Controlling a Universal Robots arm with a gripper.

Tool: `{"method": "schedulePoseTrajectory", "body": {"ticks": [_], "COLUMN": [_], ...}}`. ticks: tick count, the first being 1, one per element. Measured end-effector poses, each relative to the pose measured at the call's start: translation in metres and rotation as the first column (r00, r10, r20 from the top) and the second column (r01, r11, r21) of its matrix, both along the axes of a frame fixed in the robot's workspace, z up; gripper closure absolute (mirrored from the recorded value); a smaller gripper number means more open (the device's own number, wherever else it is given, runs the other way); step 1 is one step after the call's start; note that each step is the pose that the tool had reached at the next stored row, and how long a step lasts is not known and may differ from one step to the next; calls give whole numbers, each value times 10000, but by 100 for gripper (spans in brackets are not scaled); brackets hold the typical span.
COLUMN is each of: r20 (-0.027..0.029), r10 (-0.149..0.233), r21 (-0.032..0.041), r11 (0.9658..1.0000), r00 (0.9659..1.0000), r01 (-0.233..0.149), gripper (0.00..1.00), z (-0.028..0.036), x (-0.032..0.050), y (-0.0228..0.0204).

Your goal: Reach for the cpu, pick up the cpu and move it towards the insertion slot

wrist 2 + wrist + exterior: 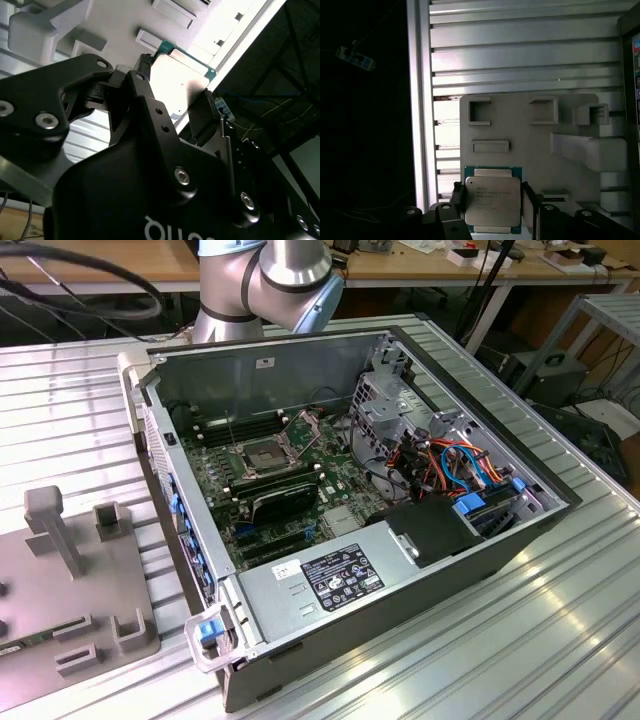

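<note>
- The cpu (492, 202) sits between the two black fingers (528, 197) of the gripper (176, 77). They press on its opposite edges in both wrist views, so we read the grip as closed on it.
- In the second wrist view we see the gripper's matte black body with bright screw heads. Its fingers point at a grey plate (520, 125).
- The cpu's flat face is turned to the first wrist camera.
- The cpu lies over the plate, outside the case (270, 370) and well apart from the slot (262, 455). It hangs clear of the plate.
- In the exterior view the arm (265, 275) shows as rounded grey and blue joints behind the case's far wall.
- The cpu is a thin square with a pale silvery metal lid and a narrow green rim.
- The plate is matte grey, with raised rectangular holders (480, 111) and one long post (585, 150). It lies just beside the case, on the exterior view's left.
- The slot is a square silver frame with a dark centre on the green board (225, 495). Its load plate (305, 425) is tipped up beside it.
- Inside the open dark metal case we also see a bundle of red, blue and orange wires (455, 455).
- The table (480, 640) is ribbed aluminium, pale and slightly shiny.
- In the first wrist view, a dark floor (365, 125) lies beyond the table's edge.
- Wooden benches (100, 260) stand behind the table.
</note>
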State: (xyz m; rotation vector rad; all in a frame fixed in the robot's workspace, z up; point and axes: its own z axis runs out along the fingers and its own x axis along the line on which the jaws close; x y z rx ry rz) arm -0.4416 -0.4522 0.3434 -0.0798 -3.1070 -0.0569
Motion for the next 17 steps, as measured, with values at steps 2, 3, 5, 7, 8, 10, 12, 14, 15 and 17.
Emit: {"method": "schedulePoseTrajectory", "body": {"ticks": [2,3,5,7,8,10,12,14,15,17], "r20": [1,1,1,0,1,3,3,-2,0,1], "r10": [0,0,0,0,0,0,0,-1,0,-1], "r21": [-1,-1,-3,-3,-3,-2,-1,-5,-3,-3], "r11": [10000,10000,10000,10000,10000,10000,10000,10000,10000,10000], "r00": [10000,10000,10000,10000,10000,10000,10000,10000,10000,10000], "r01": [0,0,0,0,0,0,0,1,0,1], "gripper": [45,45,45,45,45,45,45,45,45,45], "z": [91,147,217,293,373,478,479,483,481,481], "x": [0,0,0,0,0,0,0,5,19,51], "y": [0,1,2,2,4,5,6,6,6,6]}}
